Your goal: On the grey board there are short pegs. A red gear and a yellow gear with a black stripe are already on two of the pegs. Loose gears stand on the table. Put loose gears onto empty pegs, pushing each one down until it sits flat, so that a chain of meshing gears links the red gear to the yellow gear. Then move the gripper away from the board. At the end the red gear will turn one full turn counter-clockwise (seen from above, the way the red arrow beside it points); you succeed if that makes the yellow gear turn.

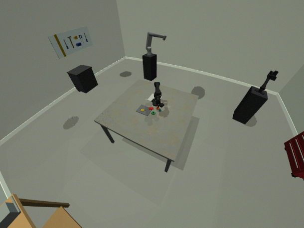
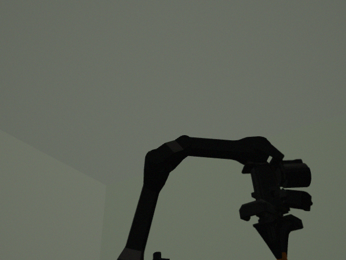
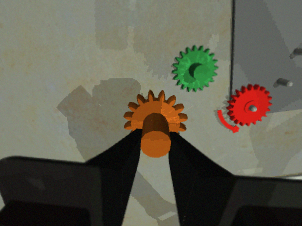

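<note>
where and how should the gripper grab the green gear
Probably best by the upright round stem at the middle of the green gear, from straight above, fingers either side, since it rises above the toothed disc, which lies flat.

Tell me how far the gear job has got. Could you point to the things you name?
Done: the red gear (image 1: 151,108) (image 3: 243,112) and yellow gear (image 1: 142,110) sit on the board (image 1: 147,114) (image 3: 265,28).
In hand: the gripper (image 1: 158,106) (image 2: 282,255) (image 3: 155,136) grips the orange gear (image 1: 157,108) (image 2: 283,256) (image 3: 156,110).
Left: linking red to yellow; bare pegs (image 3: 284,83) show, and the green gear (image 1: 153,113) (image 3: 184,73) stands off the board.

Tool board (image 1: 70,42) on wall; red cabinet (image 1: 295,154) at edge.
</note>
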Robot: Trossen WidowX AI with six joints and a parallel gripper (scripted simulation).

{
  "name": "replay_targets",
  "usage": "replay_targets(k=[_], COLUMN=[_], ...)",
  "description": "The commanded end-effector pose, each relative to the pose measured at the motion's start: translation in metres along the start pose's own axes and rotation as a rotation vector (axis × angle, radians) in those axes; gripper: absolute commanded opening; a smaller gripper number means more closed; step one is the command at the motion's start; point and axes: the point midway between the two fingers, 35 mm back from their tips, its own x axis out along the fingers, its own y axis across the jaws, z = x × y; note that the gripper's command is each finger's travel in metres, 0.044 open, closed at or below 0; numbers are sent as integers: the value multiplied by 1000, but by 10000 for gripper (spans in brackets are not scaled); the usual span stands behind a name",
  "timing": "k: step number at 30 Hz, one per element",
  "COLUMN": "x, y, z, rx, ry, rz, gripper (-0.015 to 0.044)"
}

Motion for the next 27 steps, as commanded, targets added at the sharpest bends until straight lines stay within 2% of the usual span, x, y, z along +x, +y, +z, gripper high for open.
replay_targets(k=[1,13,27], x=[-10,-32,-19], y=[-1,-6,-33], z=[0,-4,11], rx=[-6,-6,-6], ry=[-6,-4,-6], rz=[5,4,2], gripper=[0,0,0])
